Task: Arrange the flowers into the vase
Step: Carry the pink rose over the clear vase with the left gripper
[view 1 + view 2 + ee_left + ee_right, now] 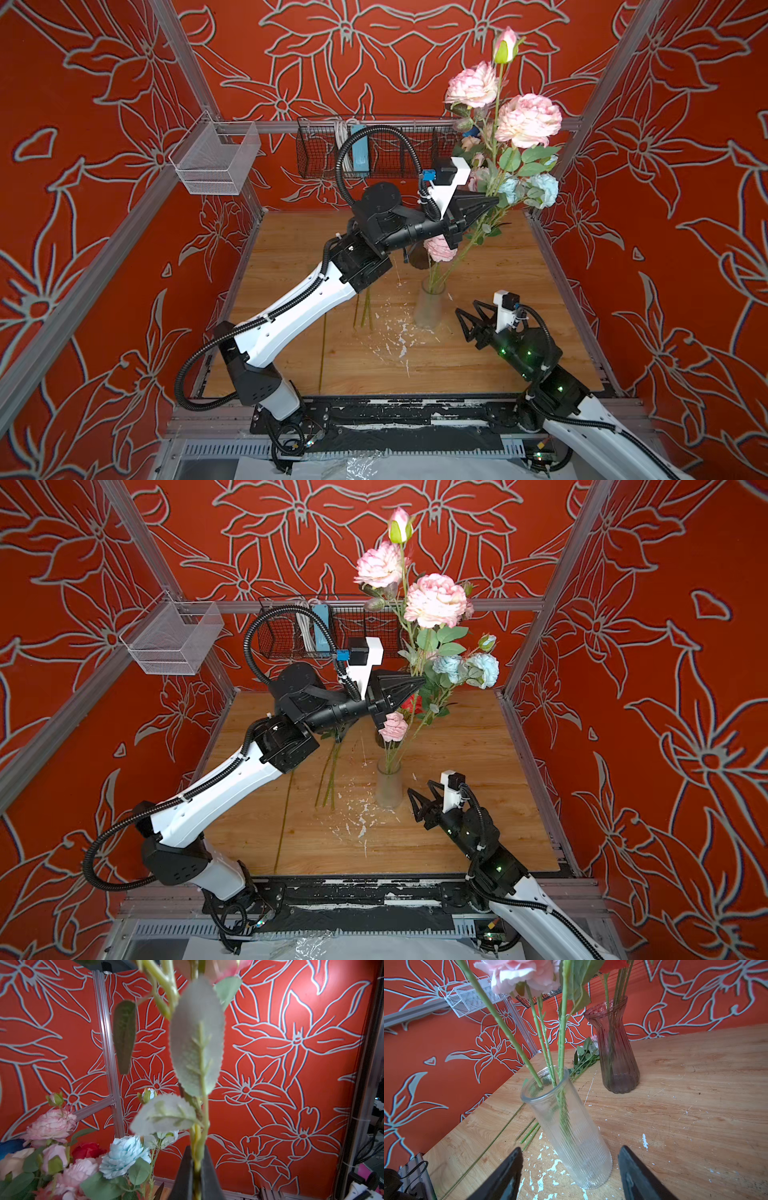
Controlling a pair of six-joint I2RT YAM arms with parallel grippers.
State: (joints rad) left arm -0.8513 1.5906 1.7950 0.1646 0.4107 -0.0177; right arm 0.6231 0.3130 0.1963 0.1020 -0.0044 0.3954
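In both top views, a peony spray (528, 120) in the ribbed vase (430, 309) is pinched by the left gripper (494, 200) fingers. Left wrist: blocked by leaves (197, 1036). Right wrist: right gripper (570, 1148) fingers spread wide nearby, pink vase (614, 1047) behind.

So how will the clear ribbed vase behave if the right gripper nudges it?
Likely tippy: the clear vase is tall and narrow, with long flower stems leaning out. Its ribbed see-through wall looks like glass: probably hard, breakable.
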